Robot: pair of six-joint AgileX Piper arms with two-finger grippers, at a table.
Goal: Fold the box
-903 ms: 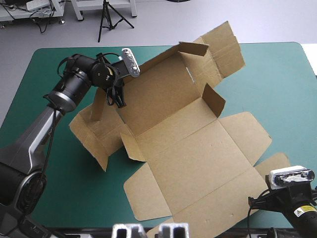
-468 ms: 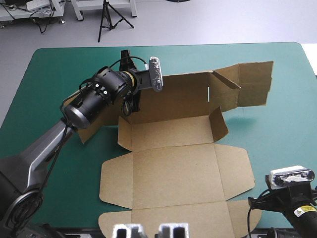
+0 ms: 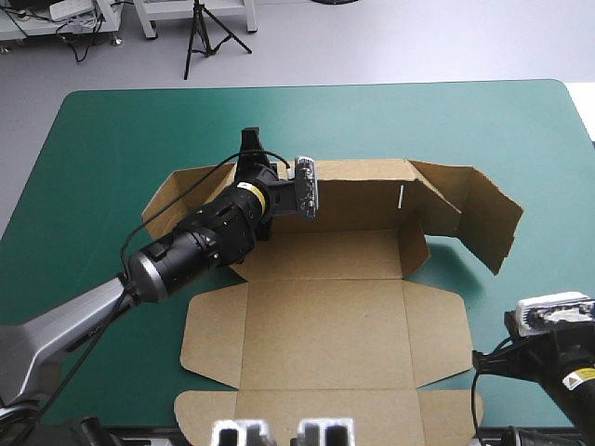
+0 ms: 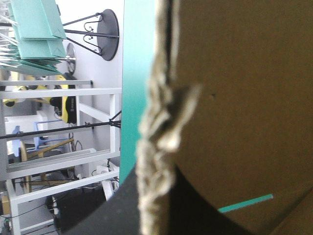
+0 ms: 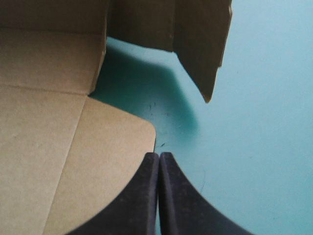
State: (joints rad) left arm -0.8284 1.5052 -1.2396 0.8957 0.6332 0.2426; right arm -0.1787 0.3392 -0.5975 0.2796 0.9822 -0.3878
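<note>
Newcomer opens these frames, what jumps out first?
The brown box sprawls across the middle of the teal-green table, its far wall standing upright while the near panels lie flat. The left gripper pinches that wall's top edge toward its left end. The right gripper, shut and empty, is by the table's near right corner, beside the box's rounded flap.

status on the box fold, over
Left end effector shut on the box, back wall raised. Right end effector shut, empty, beside the near right flap. Front panels flat; nothing in the way.
</note>
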